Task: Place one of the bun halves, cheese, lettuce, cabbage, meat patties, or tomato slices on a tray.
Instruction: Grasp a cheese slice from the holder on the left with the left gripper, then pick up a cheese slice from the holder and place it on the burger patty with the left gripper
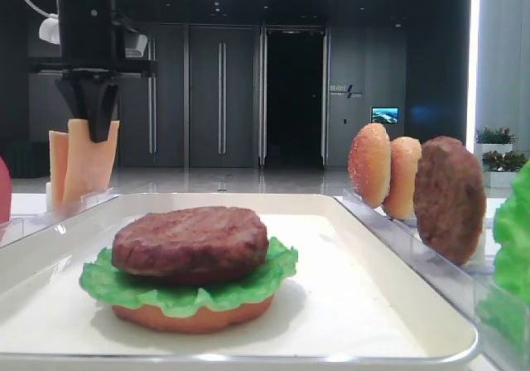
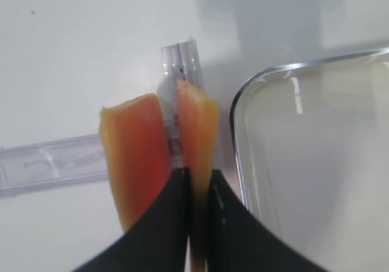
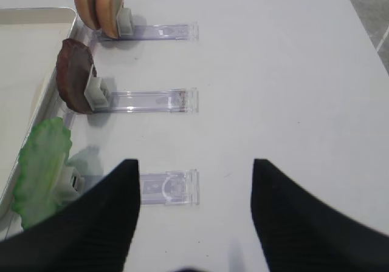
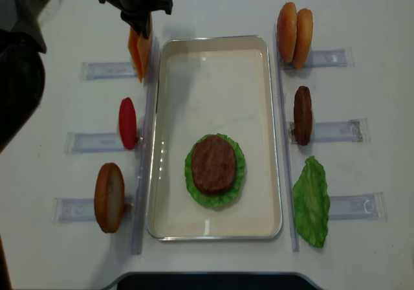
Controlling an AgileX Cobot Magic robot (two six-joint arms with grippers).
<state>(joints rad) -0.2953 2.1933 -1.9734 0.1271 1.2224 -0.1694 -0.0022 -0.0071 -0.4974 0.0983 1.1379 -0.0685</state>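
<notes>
A: Left end effector (image 2: 196, 190) status?
B: Jaws pressed together on the cheese (image 2: 197, 126), the slice nearer the tray (image 2: 316, 163). It's pinched at its top edge and stands upright in the clear holder rack (image 2: 55, 163). A second cheese slice (image 2: 135, 150) stands just beside it on the side away from the tray, not gripped.

A: Tray contents?
B: Stack near the front middle: bun half (image 1: 195, 315) at the bottom, lettuce (image 1: 186, 286) on it, meat patty (image 1: 190, 243) on top. Cheese is off the tray, beside its far-left corner.

A: Right end effector (image 3: 194, 205)?
B: Fingers spread wide, nothing between them, hovering over the counter (image 3: 292, 71) short of the lettuce rack (image 3: 167, 187).

A: Right-side stock?
B: Two bun halves (image 4: 294, 34) upright together, one patty (image 4: 302, 115) on edge, one lettuce leaf (image 4: 312, 201), each at its own rack.

A: Left side?
B: Red tomato slice (image 4: 127, 123) and one bun half (image 4: 109, 197), both upright by the tray's left rim.
</notes>
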